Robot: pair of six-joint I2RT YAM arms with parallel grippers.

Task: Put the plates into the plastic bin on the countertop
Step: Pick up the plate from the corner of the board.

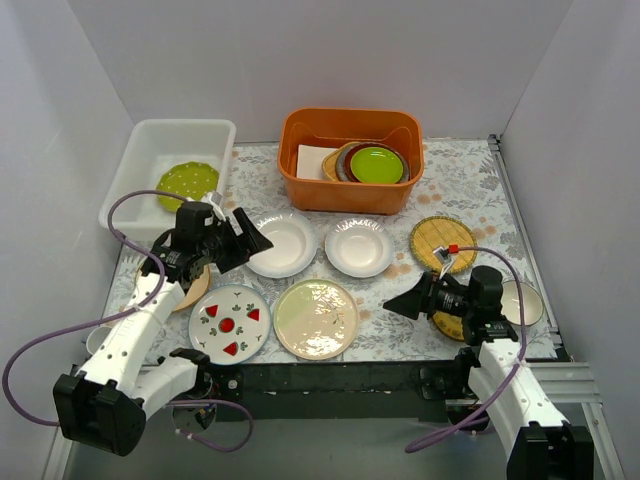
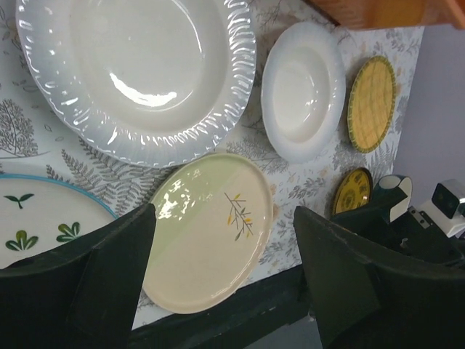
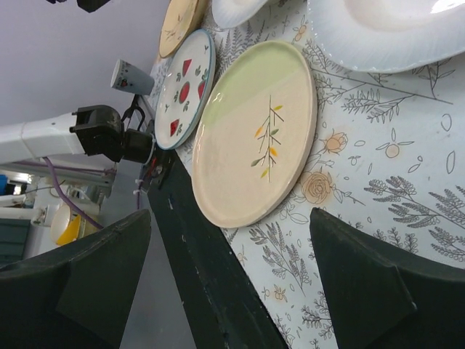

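The white plastic bin (image 1: 140, 165) stands at the back left with a green dotted plate (image 1: 187, 181) inside. On the fern-printed countertop (image 1: 460, 170) lie two white plates (image 1: 283, 243) (image 1: 358, 247), a yellow woven plate (image 1: 442, 238), a cream plate (image 1: 316, 318) and a red-fruit plate (image 1: 229, 323). A peach plate (image 1: 192, 290) is partly hidden under my left arm. My left gripper (image 1: 252, 236) hovers open by the ribbed white plate (image 2: 138, 73), holding nothing. My right gripper (image 1: 395, 300) is open and empty, right of the cream plate (image 3: 254, 138), above a dark brown-gold plate (image 1: 448, 325).
An orange tub (image 1: 350, 197) at the back centre holds a stack of plates topped by a lime-green one (image 1: 377, 163). Another pale plate (image 1: 527, 300) lies at the far right. A dark rail (image 1: 330, 375) runs along the near table edge. Grey walls close in three sides.
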